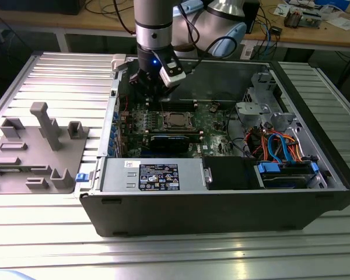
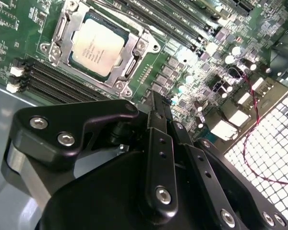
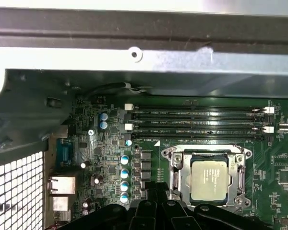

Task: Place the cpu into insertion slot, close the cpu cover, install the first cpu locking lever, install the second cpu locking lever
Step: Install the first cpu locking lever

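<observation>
Your end effector (image 2: 156, 99) hangs clenched, with nothing in it, near the chip (image 2: 97, 44), which lies under the flat metal cover (image 2: 135, 51).

- Nothing is reading clearly from here.
- The cpu (image 2: 97, 45) is carrying faint print, too small to make out.
- A black label (image 1: 158, 176) on the grey box (image 1: 189, 175) is showing tiny white marks.
</observation>
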